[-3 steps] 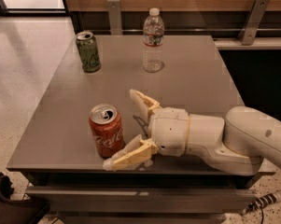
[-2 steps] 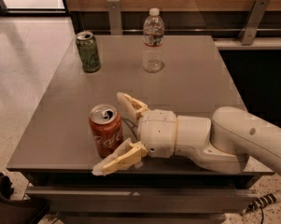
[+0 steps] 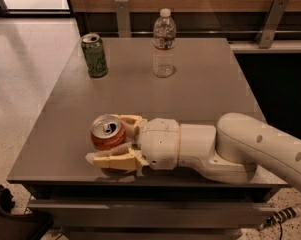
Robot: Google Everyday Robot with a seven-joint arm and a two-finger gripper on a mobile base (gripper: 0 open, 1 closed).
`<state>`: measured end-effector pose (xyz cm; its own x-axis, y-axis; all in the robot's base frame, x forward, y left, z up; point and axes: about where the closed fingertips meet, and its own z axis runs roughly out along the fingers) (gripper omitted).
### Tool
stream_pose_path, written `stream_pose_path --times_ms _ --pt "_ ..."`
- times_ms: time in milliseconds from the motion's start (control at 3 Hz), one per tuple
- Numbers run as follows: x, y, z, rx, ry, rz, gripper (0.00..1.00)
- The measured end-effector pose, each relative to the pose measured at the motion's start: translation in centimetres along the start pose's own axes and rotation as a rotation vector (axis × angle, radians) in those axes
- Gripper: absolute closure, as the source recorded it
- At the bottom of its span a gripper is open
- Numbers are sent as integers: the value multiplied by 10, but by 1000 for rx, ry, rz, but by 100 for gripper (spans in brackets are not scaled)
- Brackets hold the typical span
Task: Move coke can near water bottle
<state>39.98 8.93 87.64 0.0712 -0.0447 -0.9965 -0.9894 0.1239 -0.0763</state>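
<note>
The red coke can [image 3: 106, 132] stands upright near the table's front left edge. My gripper [image 3: 108, 140] reaches in from the right, low over the table, with one finger behind the can and one in front of it, both still closing in on it. The can rests on the table. The water bottle [image 3: 164, 43], clear with a white cap and a red-and-white label, stands at the back middle of the table, far from the can.
A green can [image 3: 94, 55] stands at the back left of the grey table [image 3: 205, 89]. My white arm [image 3: 260, 149] lies across the front right. A wooden wall with metal brackets runs behind; a dark object [image 3: 10, 216] sits on the floor at the front left.
My gripper has moved left until the coke can sits between its fingers, and the fingers have closed in from wide open to about half open. The coke can has shifted slightly left; the bottle and green can have not moved.
</note>
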Motion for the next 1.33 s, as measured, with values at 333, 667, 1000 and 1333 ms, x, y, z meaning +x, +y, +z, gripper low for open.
stream_pose_path --times_ms 333,667,1000,1333 --pt "-1 1 1 -3 1 -2 71" --pt "-2 3 4 -8 2 -6 99" --pt "-3 3 4 -9 2 -6 100" --pt "-11 -24 -7 22 6 22 100"
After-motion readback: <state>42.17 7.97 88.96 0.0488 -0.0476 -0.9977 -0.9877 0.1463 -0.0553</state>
